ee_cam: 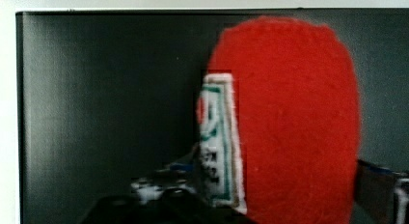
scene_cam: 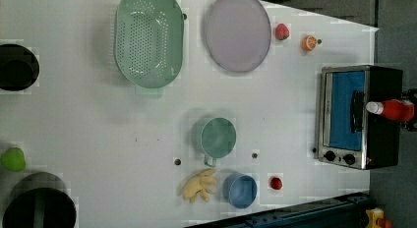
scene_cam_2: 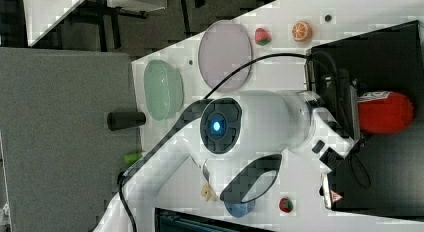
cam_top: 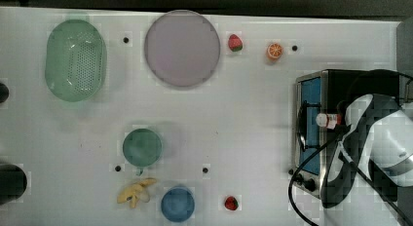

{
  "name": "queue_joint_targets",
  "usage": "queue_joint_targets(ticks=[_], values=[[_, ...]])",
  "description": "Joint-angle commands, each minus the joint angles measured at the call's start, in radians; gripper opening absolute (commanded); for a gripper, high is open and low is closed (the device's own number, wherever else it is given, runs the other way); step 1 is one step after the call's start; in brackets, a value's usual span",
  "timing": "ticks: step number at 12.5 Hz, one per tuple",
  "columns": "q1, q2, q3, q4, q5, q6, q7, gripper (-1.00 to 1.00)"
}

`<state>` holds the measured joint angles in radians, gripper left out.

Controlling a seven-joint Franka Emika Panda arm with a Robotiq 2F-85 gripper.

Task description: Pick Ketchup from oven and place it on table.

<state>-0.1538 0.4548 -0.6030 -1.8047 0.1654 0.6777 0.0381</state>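
The ketchup (cam_top: 331, 121), a red bottle with a white cap, lies on its side on top of the black oven (cam_top: 311, 89), cap toward the blue glass door. The left view shows the ketchup (scene_cam: 396, 110) across the oven (scene_cam: 386, 80) roof. My gripper (ee_cam: 282, 200) straddles the bottle's red body (ee_cam: 289, 127), and one finger (ee_cam: 381, 185) presses against its side. In the right view the white arm reaches over the oven (scene_cam_2: 370, 52) to the ketchup (scene_cam_2: 385, 112). The white table (cam_top: 243, 114) spreads to the top view's left of the oven.
A green colander (cam_top: 75, 58), a lilac plate (cam_top: 181, 47), a strawberry (cam_top: 235, 43) and an orange half (cam_top: 274, 51) sit along the top view's upper side. A green cup (cam_top: 141, 147), a yellow toy, a blue cup (cam_top: 177, 203) and another strawberry (cam_top: 231, 203) lie lower.
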Motion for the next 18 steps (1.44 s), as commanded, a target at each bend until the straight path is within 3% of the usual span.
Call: queue_joint_targets(ticks=[1,6,11,14,18], values=[[-0.004,-0.023,-0.008,0.023,0.02,-0.031,0.002,0.27],[0.028,-0.065,-0.002,0.094,0.02,-0.146,0.002,0.27],[0.156,-0.192,0.042,0.206,0.0,-0.355,-0.004,0.27],[0.235,-0.266,0.101,0.209,-0.001,-0.392,-0.004,0.27],[0.299,-0.306,0.196,0.208,-0.003,-0.466,-0.004,0.27]])
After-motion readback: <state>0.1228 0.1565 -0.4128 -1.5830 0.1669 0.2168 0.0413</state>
